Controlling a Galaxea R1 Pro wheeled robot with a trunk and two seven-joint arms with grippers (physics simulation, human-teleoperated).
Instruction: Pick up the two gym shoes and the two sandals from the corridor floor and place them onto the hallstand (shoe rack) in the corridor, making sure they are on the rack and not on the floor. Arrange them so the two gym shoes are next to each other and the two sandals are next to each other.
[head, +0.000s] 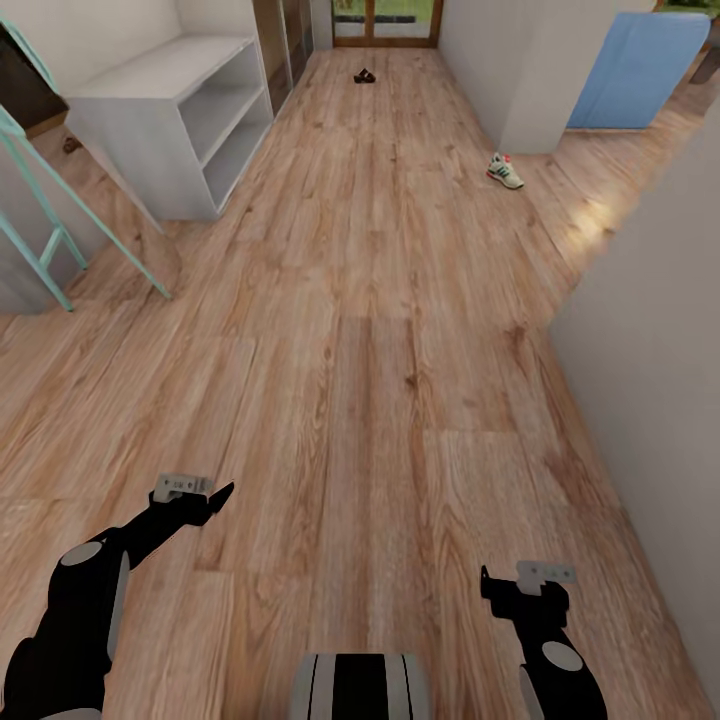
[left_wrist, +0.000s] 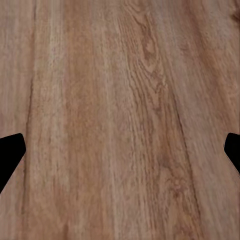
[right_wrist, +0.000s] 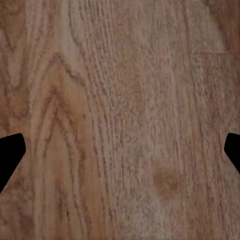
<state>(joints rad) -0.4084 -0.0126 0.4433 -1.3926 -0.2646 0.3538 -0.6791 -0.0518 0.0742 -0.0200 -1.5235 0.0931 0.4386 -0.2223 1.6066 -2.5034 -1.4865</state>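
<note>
One cream-white gym shoe (head: 505, 171) with green stripes stands on the wood-grain corridor floor (head: 380, 330) at the far right, beside a white wall corner. A dark brown sandal (head: 364, 76) lies far down the corridor near the glass door. The pale grey-white hallstand (head: 170, 120), with two open shelf slots, stands at the far left, nothing on its top. My left gripper (head: 218, 500) (left_wrist: 120, 155) and right gripper (head: 487, 588) (right_wrist: 120, 155) hover low over bare floor, both open and holding nothing, far from the shoes.
A turquoise frame (head: 50, 230) leans at the left beside the hallstand, with a small brown object (head: 72, 145) on the floor behind it. A white wall (head: 650, 400) closes in on the right. A blue panel (head: 640, 70) stands at the far right.
</note>
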